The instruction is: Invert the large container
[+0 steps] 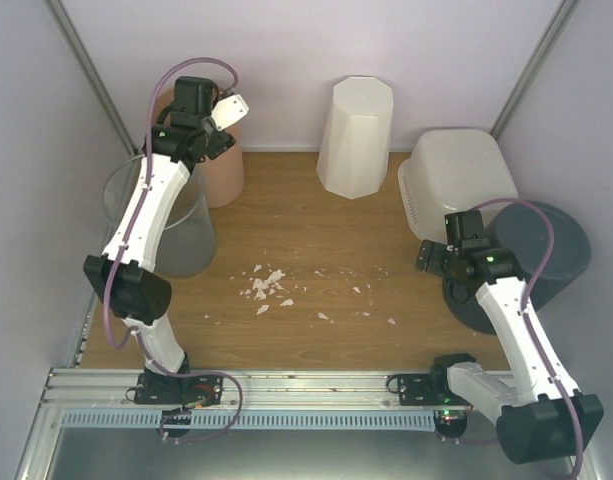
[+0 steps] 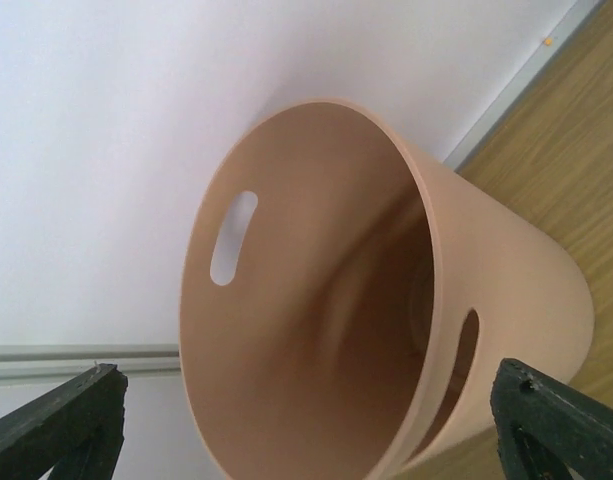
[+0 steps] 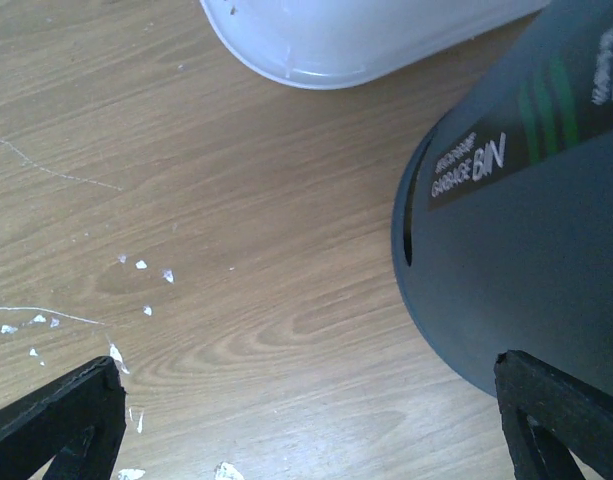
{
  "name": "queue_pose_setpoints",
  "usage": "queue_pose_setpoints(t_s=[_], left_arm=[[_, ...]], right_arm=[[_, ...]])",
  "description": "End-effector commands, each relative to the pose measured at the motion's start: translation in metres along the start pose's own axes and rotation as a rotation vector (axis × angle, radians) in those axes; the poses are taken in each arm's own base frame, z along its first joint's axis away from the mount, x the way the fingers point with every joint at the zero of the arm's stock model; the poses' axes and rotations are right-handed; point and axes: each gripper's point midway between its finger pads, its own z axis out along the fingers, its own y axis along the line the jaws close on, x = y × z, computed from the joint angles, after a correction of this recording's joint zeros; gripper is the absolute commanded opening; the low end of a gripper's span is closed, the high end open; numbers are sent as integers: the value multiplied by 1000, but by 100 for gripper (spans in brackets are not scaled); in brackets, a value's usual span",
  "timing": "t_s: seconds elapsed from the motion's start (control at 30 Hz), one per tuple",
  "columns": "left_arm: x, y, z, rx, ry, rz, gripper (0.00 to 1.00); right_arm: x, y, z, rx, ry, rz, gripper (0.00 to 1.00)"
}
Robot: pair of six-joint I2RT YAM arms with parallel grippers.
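Observation:
The large container (image 1: 456,178) is a wide translucent-white tub at the back right. It seems to rest with its base up and its rolled rim on the table. Its rim edge also shows at the top of the right wrist view (image 3: 356,45). My right gripper (image 1: 431,258) hangs low over the wood just in front of the tub, open and empty (image 3: 306,420), next to a dark grey bin (image 1: 541,262). My left gripper (image 1: 219,143) is at the far left over a peach bin (image 1: 224,172), open and empty (image 2: 306,430), facing the bin's mouth (image 2: 316,300).
A tall white faceted bin (image 1: 354,135) stands at the back middle. A clear see-through bin (image 1: 176,230) stands at the left under my left arm. The dark grey bin (image 3: 526,230) lies close to the right gripper. Torn white scraps (image 1: 269,286) lie mid-table.

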Motion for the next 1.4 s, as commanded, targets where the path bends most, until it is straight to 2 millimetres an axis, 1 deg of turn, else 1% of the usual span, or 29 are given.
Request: queue_pose_setpoints(t_s=[0.0,0.13,0.23,0.33,0.47,0.63,0.97,1.07,1.27,1.37], left_arm=[[12,-17,-15,63,13,61,98],[29,-23,-6,18,50,105,96],[38,-30,2,5,67,116,96],[42,-34,10,-8,75,116,96],[43,-26,20,-76,69,128,95],[48,-18,30,-144,90,149,95],[55,0,38,-248,112,186,95],[63,0,47,-269,132,203,93],[59,1,49,-315,80,209,93],[62,-3,52,-322,73,223,91]], right_arm=[[-12,10,-2,-52,-24,-35,100],[-14,17,-4,-93,-29,-38,100],[-14,16,-6,-95,-32,-44,100],[-13,16,-6,-96,-33,-48,100],[-12,17,-6,-105,-33,-51,100],[-12,16,-5,-102,-36,-53,100],[-10,17,-1,-105,-33,-59,100],[-11,18,-2,-108,-36,-60,100],[-12,18,-4,-111,-42,-58,100],[-12,19,-4,-115,-40,-59,100]])
